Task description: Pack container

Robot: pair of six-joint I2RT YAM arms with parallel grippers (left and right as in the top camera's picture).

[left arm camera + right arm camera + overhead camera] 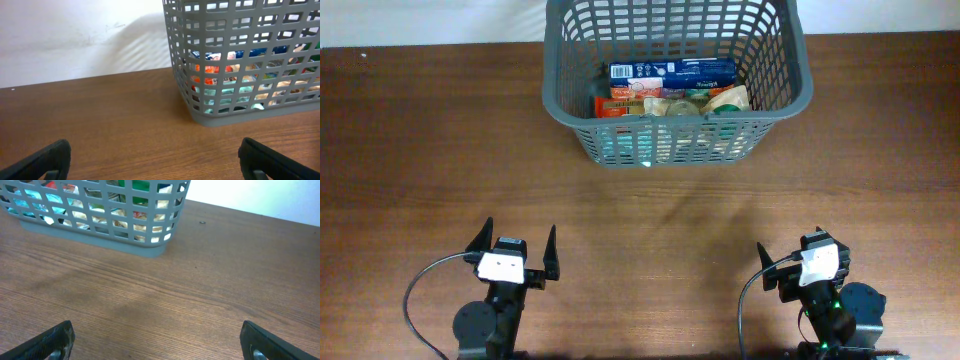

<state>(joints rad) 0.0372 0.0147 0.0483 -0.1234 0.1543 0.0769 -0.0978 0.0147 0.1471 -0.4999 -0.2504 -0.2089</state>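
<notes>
Packing looks done: groceries [670, 85] fill the basket [650, 121]. Left gripper [155, 152] and right gripper [157, 335] rest with fingers spread, empty; next, nothing visible to fetch.

Overhead view is evenly, brightly lit; light is diffuse and no glare is seen on the table [640, 230]. A faint, soft shadow is cast by the container [675, 122] toward 6 o'clock. In left wrist view a striped lattice shadow is thrown on the wall [75, 45] at approx. 12 o'clock. In right wrist view the wall is blown out at 1 o'clock. Fingertips [47, 160] at 7 & 5 o'clock are blurred in both wrist views; bkgd is rendered sharp.
</notes>
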